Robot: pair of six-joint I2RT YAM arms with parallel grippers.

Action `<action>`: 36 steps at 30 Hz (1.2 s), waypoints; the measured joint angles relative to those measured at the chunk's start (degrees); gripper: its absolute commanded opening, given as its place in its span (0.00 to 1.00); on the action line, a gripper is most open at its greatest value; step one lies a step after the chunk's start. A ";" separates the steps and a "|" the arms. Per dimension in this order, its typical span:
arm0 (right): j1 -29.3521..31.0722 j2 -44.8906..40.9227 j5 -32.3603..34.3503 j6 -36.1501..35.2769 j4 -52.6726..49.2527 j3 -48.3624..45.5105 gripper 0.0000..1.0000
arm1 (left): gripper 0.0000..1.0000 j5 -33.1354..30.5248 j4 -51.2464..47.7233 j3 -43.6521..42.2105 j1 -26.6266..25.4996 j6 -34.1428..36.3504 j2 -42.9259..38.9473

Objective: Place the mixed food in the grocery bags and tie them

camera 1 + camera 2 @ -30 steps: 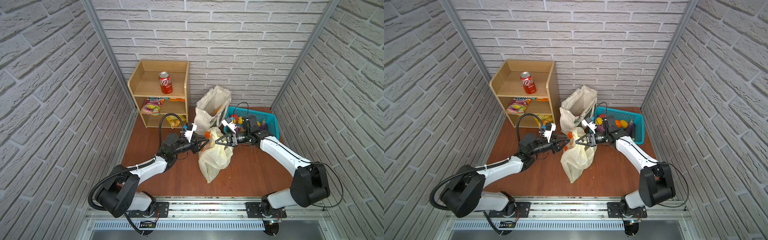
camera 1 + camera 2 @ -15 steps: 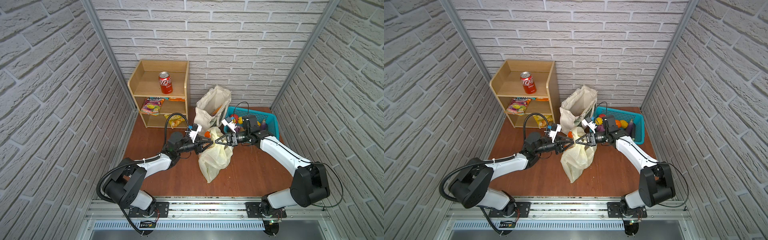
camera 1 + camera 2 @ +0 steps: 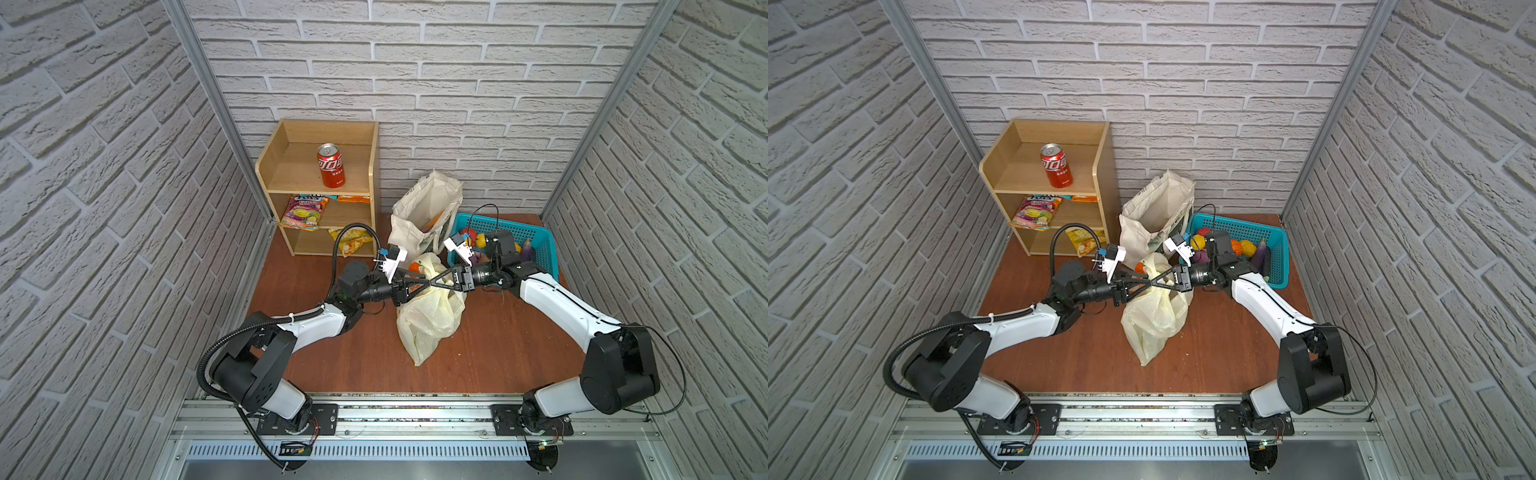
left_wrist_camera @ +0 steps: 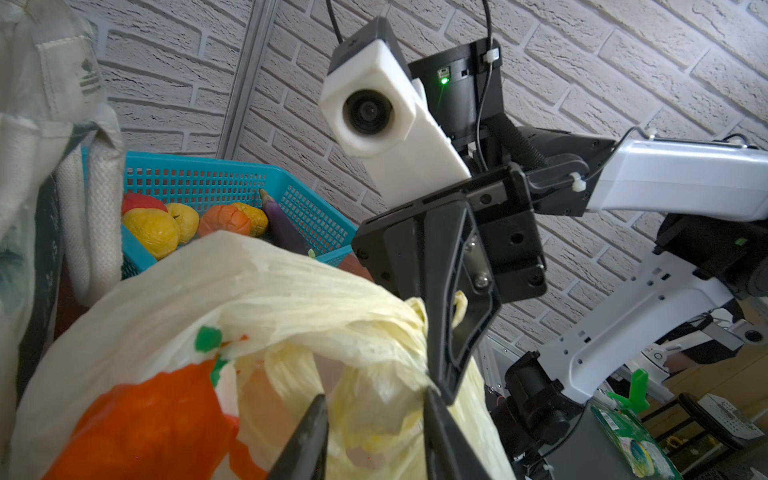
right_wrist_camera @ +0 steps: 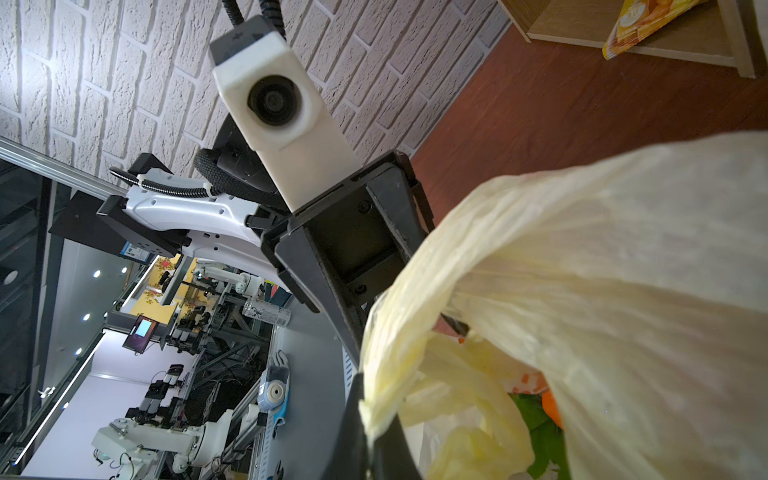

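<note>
The pale-yellow plastic grocery bag [image 3: 428,320] [image 3: 1152,320] lies mid-floor, its top lifted. My right gripper [image 3: 434,283] [image 5: 374,397] is shut on a bunched strip of the bag's rim. My left gripper [image 3: 419,286] [image 4: 374,411] meets it tip to tip, jaws apart with crumpled bag plastic between them. Orange food with green bits [image 4: 158,419] [image 3: 415,267] shows through the plastic and pokes out at the top. Behind the plastic bag the cream canvas tote [image 3: 419,216] [image 3: 1150,216] stands open against the wall, with something orange inside.
A wooden shelf [image 3: 274,166] at the back left holds a red cola can [image 3: 331,165] and snack packets [image 3: 304,212] on its lower shelves. A turquoise basket [image 3: 536,245] of toy fruit stands at the back right, behind my right wrist.
My left gripper has moved right, up to the bag's top and the right gripper's tip, and its jaws have narrowed. The right gripper has kept its hold in place.
</note>
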 measured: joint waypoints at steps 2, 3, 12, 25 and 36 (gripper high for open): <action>0.00 0.00 0.13 0.26 0.07 0.00 0.05 | 0.17 0.24 0.04 0.02 -0.17 -0.20 0.15; 0.00 0.00 0.15 0.33 0.11 -0.04 0.05 | 0.13 0.37 0.13 0.02 -0.24 -0.13 0.24; 0.00 0.00 0.52 0.83 0.57 -0.37 0.07 | 0.00 0.83 0.70 0.04 -0.24 -0.50 0.61; 0.00 -4.57 7.54 2.43 -0.63 -0.35 0.56 | 0.00 -4.22 2.47 -0.96 -0.17 -0.44 0.81; -1.49 -19.15 21.20 5.03 -2.93 -2.19 0.50 | 0.00 -6.64 2.21 -1.33 -0.15 -0.11 0.81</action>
